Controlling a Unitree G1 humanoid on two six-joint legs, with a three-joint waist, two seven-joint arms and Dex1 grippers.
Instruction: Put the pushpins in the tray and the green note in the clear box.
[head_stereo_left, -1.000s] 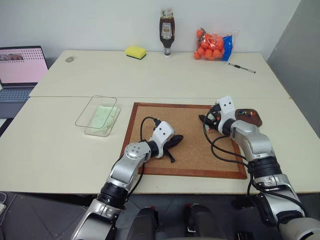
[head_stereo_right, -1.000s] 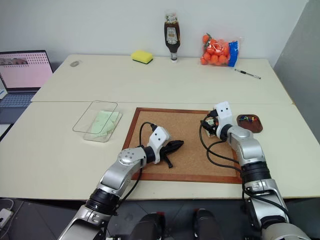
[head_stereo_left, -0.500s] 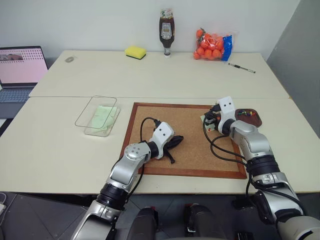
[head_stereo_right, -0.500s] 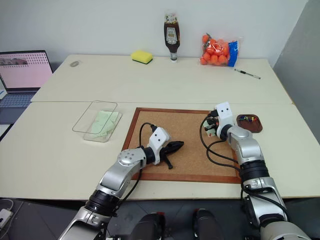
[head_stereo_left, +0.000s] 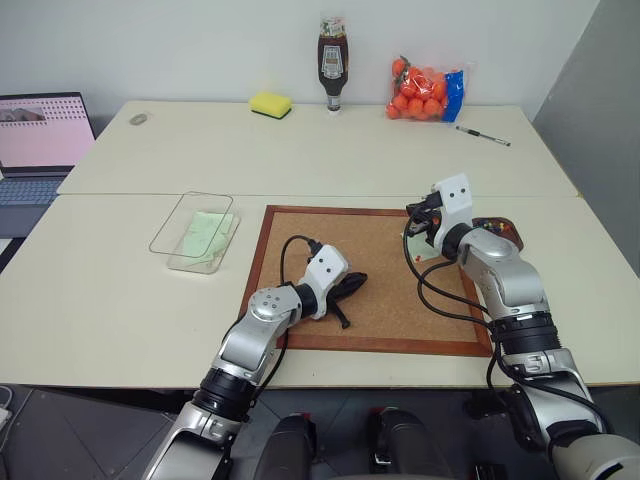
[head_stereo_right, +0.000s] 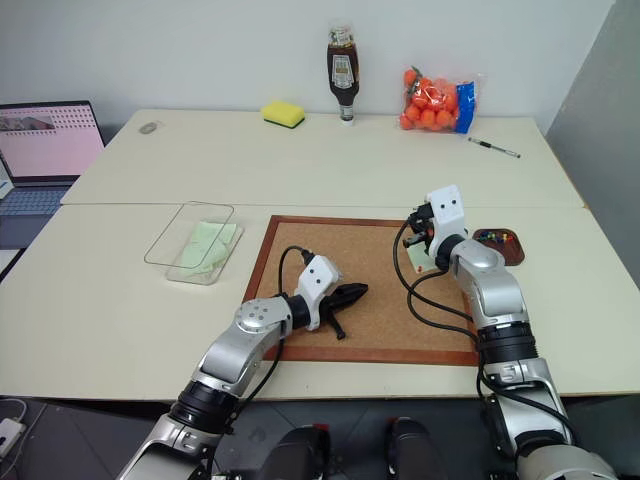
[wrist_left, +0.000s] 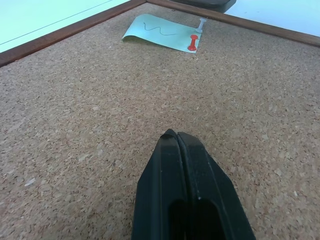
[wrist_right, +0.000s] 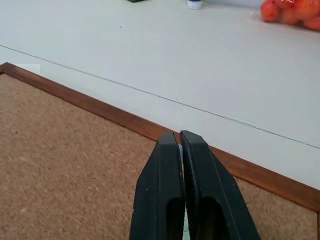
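Since a second ago your right gripper (head_stereo_left: 414, 216) has lifted off the cork board (head_stereo_left: 370, 275) near its far right corner, fingers pressed together; whether a pin sits between them you cannot tell. From the head views, a green note (head_stereo_right: 422, 260) lies on the board below that gripper, and the tray (head_stereo_right: 503, 244) with pushpins (head_stereo_right: 489, 237) sits on the table just past the board's right edge. The clear box (head_stereo_left: 195, 231), holding another green slip, stands beside the board's left edge. Your left gripper (head_stereo_left: 352, 284) rests shut on the cork, holding nothing. The left wrist view adds detail: the note (wrist_left: 162, 36) carries a red pin (wrist_left: 192, 43) and a white pin (wrist_left: 201, 24). The right wrist view shows closed fingers (wrist_right: 197, 180) over the board's frame.
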